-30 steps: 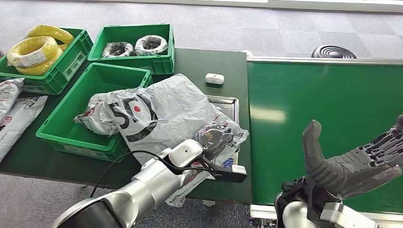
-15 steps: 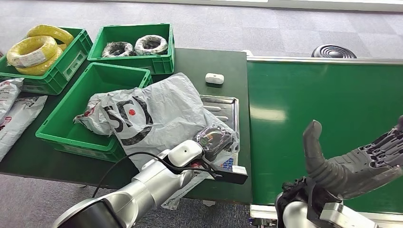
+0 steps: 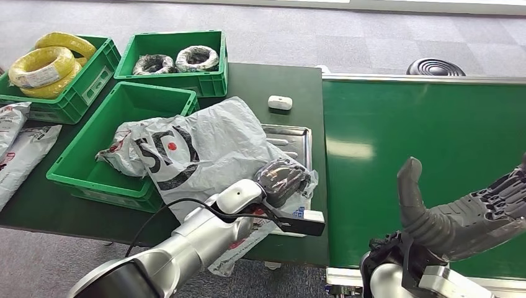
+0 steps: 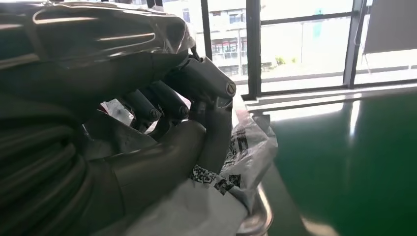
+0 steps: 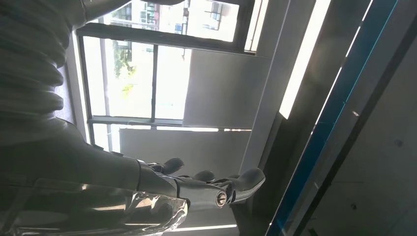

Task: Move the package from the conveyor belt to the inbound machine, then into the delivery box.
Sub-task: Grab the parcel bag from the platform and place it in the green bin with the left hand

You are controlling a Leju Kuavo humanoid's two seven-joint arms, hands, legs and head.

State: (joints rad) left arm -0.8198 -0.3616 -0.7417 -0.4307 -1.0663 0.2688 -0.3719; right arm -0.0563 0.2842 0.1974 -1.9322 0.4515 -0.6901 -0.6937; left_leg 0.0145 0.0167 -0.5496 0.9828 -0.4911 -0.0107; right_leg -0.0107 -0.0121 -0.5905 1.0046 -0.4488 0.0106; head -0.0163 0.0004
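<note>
A grey plastic package (image 3: 205,146) with black lettering lies half over a metal tray (image 3: 296,139) and half over the rim of a green crate (image 3: 105,146). My left hand (image 3: 282,177) grips the package's near right corner, its dark fingers closed into the plastic. In the left wrist view the fingers (image 4: 196,93) curl around the crumpled bag, whose label (image 4: 236,162) hangs beside them. My right hand (image 3: 462,208) hovers open, palm up, over the near edge of the green conveyor belt (image 3: 422,143). In the right wrist view this hand (image 5: 206,184) holds nothing.
Two more green crates stand at the back left, one with yellow cable coils (image 3: 46,62), one with dark coils (image 3: 177,59). A small white device (image 3: 280,102) sits behind the tray. More grey bags (image 3: 18,149) lie at the far left.
My left hand has pulled the package's corner in and lifted it slightly, bunching the plastic; the bag has slid a little toward the crate. My right hand has barely moved.
</note>
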